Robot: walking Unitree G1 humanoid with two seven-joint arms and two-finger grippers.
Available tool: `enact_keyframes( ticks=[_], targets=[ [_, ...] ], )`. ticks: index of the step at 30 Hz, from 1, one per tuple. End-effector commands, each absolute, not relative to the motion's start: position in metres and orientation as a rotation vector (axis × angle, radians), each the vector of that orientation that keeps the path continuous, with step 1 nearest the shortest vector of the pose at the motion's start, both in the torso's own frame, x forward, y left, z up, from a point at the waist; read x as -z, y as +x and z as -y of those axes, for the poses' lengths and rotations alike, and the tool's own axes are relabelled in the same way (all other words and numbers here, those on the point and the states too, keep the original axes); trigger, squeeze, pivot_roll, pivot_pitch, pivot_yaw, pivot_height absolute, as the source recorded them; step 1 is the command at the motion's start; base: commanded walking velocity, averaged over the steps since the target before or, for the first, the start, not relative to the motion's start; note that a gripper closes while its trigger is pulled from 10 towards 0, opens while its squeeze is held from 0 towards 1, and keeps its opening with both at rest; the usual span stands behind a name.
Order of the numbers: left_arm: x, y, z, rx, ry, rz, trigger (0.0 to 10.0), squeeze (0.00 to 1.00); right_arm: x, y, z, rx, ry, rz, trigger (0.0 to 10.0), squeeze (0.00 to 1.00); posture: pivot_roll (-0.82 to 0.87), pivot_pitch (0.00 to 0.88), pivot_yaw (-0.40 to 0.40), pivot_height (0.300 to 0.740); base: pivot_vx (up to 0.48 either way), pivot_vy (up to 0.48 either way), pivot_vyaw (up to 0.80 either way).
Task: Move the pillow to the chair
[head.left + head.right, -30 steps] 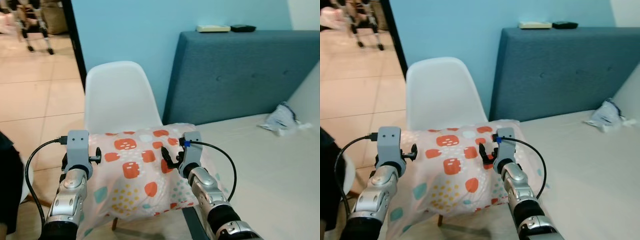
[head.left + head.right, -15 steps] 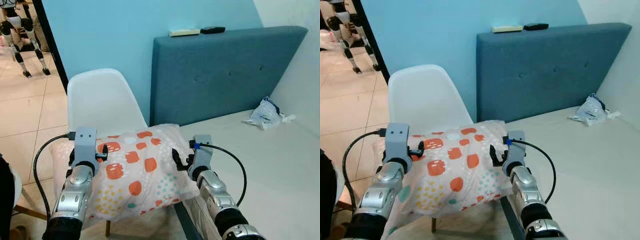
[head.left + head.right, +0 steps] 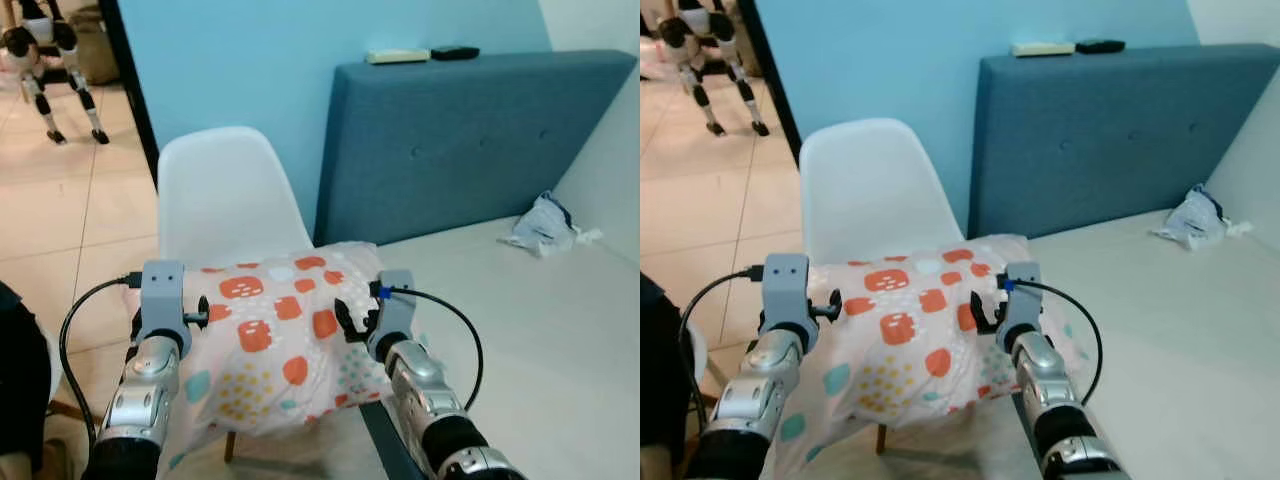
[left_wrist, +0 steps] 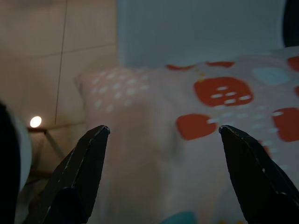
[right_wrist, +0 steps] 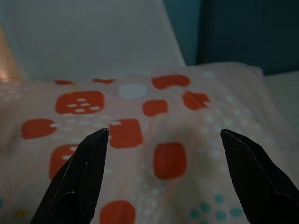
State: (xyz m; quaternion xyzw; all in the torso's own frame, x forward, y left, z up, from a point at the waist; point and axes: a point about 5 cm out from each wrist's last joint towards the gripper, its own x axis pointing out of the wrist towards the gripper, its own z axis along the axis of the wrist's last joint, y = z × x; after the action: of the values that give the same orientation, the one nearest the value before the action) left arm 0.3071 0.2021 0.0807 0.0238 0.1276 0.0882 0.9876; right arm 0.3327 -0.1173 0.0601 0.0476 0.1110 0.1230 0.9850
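The soft pink pillow with red and teal patches lies on the seat of the white plastic chair. The left gripper and right gripper hover over it, jaws wide open, holding nothing.

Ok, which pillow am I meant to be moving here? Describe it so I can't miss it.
Start at the blue headboard and the white chair beside it. The pillow lies over the chair's seat, between the left gripper and right gripper. It is pale pink, printed with red-orange squares and small dots.
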Motion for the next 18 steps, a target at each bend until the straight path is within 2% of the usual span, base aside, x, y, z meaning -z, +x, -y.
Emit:
enact_keyframes(
  ticks=[1,2,3,5,8,9,12,18],
  targets=[
    [-0.062,0.3,-0.199,-0.145,0.033,-0.319,10.0,0.0,-0.048,0.326,0.122,-0.246,0.072,-0.272,10.0,0.0,0.04,0.036,-0.073,0.74,0.0,0.0,0.0],
    [-0.062,0.3,-0.199,-0.145,0.033,-0.319,10.0,0.0,-0.048,0.326,0.122,-0.246,0.072,-0.272,10.0,0.0,0.04,0.036,-0.073,0.74,0.0,0.0,0.0],
    [-0.047,0.292,-0.203,-0.112,0.136,-0.382,10.0,0.0,-0.037,0.321,0.123,-0.258,0.046,-0.325,10.0,0.0,0.03,0.036,-0.072,0.74,0.0,0.0,0.0],
    [-0.04,0.287,-0.206,-0.086,0.224,-0.423,10.0,0.0,-0.031,0.317,0.124,-0.27,0.026,-0.363,10.0,0.0,0.03,0.037,-0.072,0.74,0.0,0.0,0.0],
    [-0.036,0.284,-0.207,-0.077,0.18,-0.438,10.0,0.0,-0.019,0.31,0.122,-0.295,-0.014,-0.456,10.0,0.0,0.03,0.036,-0.073,0.74,0.0,0.0,0.0],
    [-0.031,0.281,-0.207,-0.086,0.128,-0.468,10.0,0.0,-0.01,0.304,0.12,-0.332,-0.055,-0.516,10.0,0.0,0.03,0.035,-0.075,0.74,0.0,0.0,0.0],
    [-0.007,0.267,-0.21,-0.101,0.116,-0.567,10.0,0.0,0.009,0.288,0.118,-0.375,-0.112,-0.613,10.0,0.0,0.02,0.041,-0.076,0.74,0.0,0.0,0.0],
    [0.0,0.26,-0.207,-0.125,0.079,-0.553,10.0,0.0,0.011,0.285,0.122,-0.313,-0.075,-0.608,10.0,0.0,0.02,0.047,-0.077,0.74,0.0,0.0,0.0]
  ],
)
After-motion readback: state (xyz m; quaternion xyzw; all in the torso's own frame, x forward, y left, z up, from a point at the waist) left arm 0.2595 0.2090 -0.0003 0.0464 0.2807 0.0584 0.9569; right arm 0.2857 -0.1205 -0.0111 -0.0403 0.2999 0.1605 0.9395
